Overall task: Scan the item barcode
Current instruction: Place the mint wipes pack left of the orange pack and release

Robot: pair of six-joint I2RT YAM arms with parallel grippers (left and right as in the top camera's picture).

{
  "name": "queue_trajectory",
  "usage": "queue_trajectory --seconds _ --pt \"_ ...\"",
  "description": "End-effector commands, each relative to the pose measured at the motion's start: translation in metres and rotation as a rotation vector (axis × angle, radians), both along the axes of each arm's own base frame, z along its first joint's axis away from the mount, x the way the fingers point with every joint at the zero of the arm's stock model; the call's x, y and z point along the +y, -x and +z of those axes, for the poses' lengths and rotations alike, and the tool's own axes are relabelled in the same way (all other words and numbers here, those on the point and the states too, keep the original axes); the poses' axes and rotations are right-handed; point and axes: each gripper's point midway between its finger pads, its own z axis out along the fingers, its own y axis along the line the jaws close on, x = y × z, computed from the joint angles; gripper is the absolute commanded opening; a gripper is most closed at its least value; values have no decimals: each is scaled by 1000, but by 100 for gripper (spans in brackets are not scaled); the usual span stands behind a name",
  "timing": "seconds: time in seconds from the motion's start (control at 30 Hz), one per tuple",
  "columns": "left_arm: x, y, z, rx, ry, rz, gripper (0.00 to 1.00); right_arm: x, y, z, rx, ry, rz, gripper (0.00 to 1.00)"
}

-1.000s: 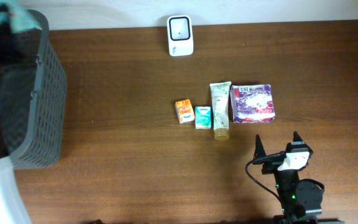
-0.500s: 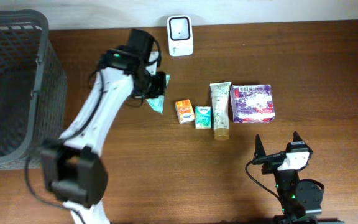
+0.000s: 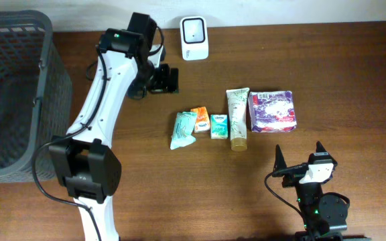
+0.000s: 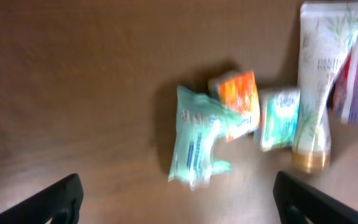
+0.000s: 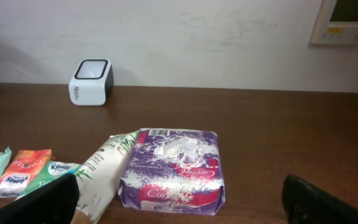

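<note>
A teal packet lies flat on the table, touching the left side of an orange packet. My left gripper hovers above and behind it, open and empty, below and left of the white scanner. In the left wrist view the teal packet lies on the wood ahead of the wide-apart fingertips, with the left gripper holding nothing. My right gripper rests open near the front edge. It faces the purple pack and the scanner.
Right of the orange packet lie a small teal-white tissue pack, a white tube and the purple pack. A dark grey basket fills the left side. The left arm stretches across the table's left half.
The left gripper has opened and let go of the teal packet, which now lies on the table beside the orange packet. The gripper has come down and toward the front; the right arm is unmoved.
</note>
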Motion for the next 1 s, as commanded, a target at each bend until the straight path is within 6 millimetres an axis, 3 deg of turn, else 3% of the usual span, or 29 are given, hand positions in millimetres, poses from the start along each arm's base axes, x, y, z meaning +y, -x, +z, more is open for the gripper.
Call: queue_trajectory --seconds 0.0,0.17,0.3,0.4,0.5,0.57,0.73,0.83,0.97 --pt "-29 34 -12 101 125 -192 97 -3 0 -4 6 1 -12 99" --pt "-43 65 -81 200 100 -238 77 -3 0 -4 6 1 -12 99" --pt "-41 60 -117 171 95 -188 67 -3 0 -4 6 0 -12 99" --pt "-22 53 -135 156 -21 -99 49 -3 0 -4 6 0 -12 99" --pt "-23 50 -135 141 -19 -99 13 -3 0 -4 6 0 -12 99" --pt "-20 42 -133 120 -23 -88 0 -3 0 -4 6 0 -12 99" --pt "2 -2 -94 15 -25 -10 0 -3 0 -4 6 1 -12 99" --pt "31 -22 -68 -68 -193 24 0 -3 0 -4 6 0 -12 99" --pt "19 -10 -77 -42 -212 -13 0 -3 0 -4 6 1 -12 99"
